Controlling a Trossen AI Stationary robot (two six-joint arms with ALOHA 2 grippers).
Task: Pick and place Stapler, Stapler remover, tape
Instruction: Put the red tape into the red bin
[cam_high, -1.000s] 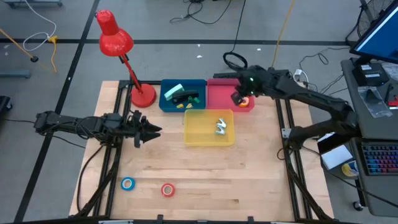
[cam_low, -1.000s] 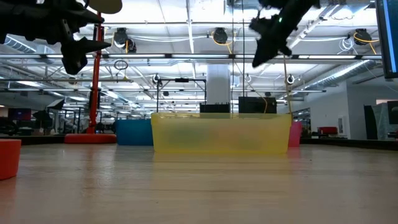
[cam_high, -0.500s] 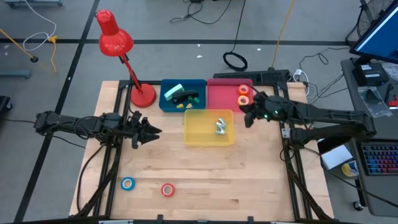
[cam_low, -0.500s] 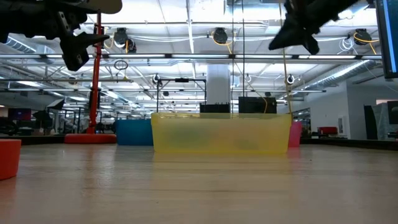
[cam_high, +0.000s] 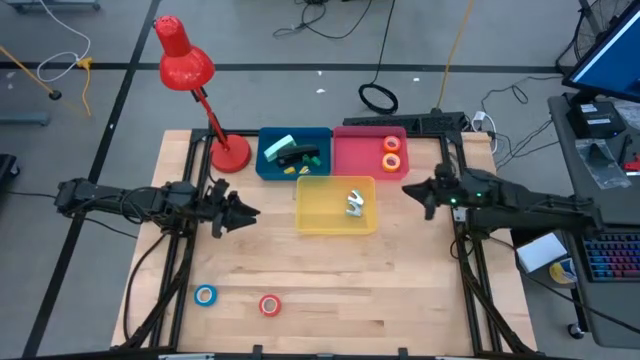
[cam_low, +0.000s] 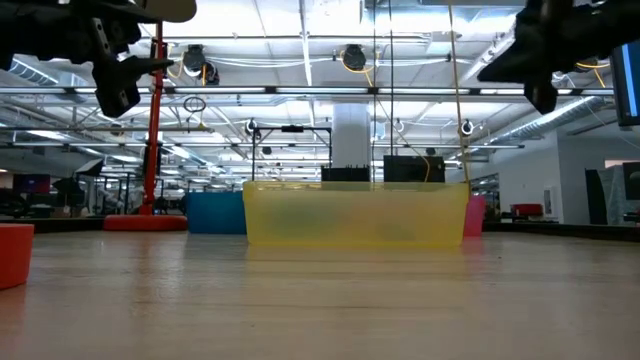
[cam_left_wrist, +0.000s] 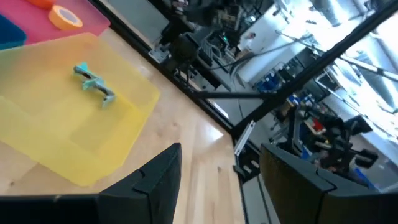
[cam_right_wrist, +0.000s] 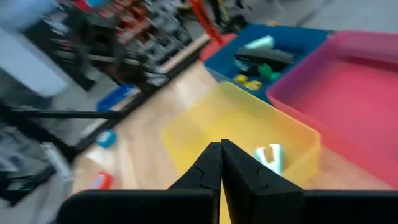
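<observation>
Two tape rolls, orange (cam_high: 391, 146) and yellow (cam_high: 391, 162), lie in the pink bin (cam_high: 362, 152). A blue tape roll (cam_high: 205, 295) and a red one (cam_high: 269, 304) lie flat on the table near its front edge. The stapler remover (cam_high: 355, 203) lies in the yellow bin (cam_high: 335, 226). The dark stapler (cam_high: 297, 156) lies in the blue bin (cam_high: 268, 165). My left gripper (cam_high: 247, 212) hovers open and empty left of the yellow bin. My right gripper (cam_high: 410, 190) hovers shut and empty to the right of the yellow bin.
A red desk lamp (cam_high: 185, 68) stands on its round base (cam_high: 230, 155) at the far left, beside the blue bin. The three bins cluster at the table's far middle. Bare wood lies between the bins and the two rolls at the front.
My right gripper has drawn back from above the pink bin toward the table's right and near edges, sinking a little and rolling as it went. The orange and yellow rolls stay in the pink bin.
</observation>
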